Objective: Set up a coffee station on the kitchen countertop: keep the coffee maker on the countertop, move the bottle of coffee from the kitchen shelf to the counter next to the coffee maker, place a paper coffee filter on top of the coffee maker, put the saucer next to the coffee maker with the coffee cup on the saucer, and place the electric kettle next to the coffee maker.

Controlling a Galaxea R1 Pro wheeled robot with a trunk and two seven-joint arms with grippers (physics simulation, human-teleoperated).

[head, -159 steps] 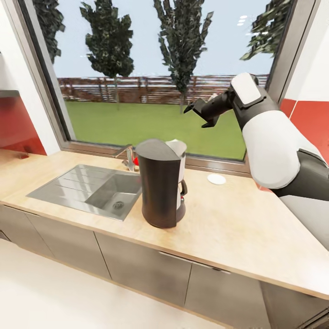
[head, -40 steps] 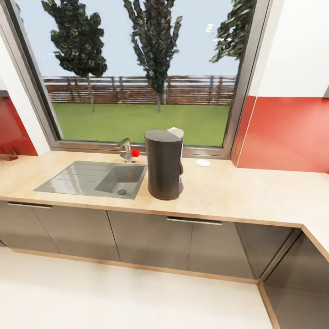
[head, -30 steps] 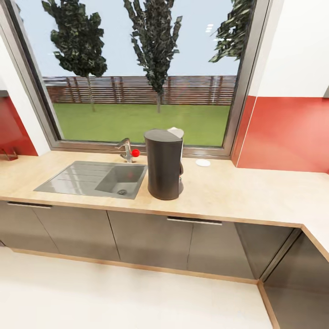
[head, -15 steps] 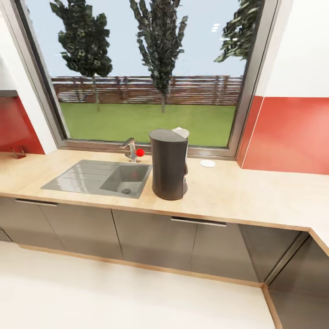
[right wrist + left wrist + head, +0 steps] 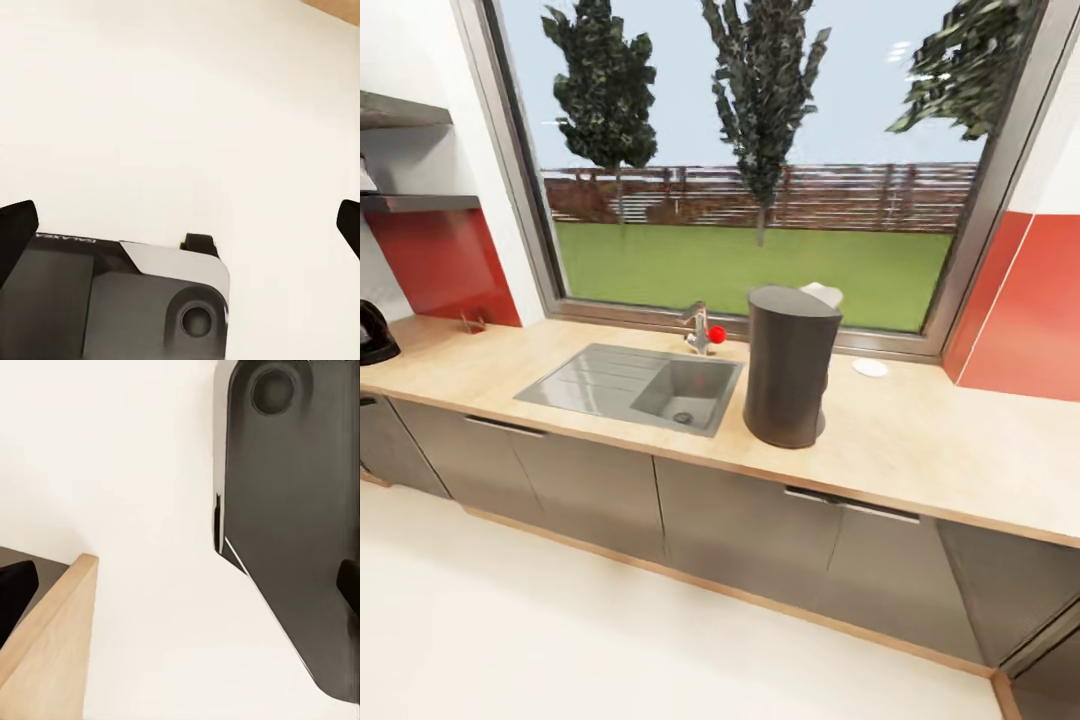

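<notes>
Head view: coffee maker [image 5: 790, 365] on countertop [image 5: 920, 440], filter [image 5: 822, 294] on top, saucer [image 5: 869, 368] behind it toward window; kettle [image 5: 374, 332] well apart, far past sink [image 5: 635, 380] — likely next fetch.

Left wrist view: left gripper [image 5: 180, 585] wide, empty, over floor.

Right wrist view: right gripper [image 5: 180, 225] wide, empty — arms stowed for driving.

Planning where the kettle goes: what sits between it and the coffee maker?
In the head view, the sink with its tap lies between electric kettle and coffee maker.
</notes>
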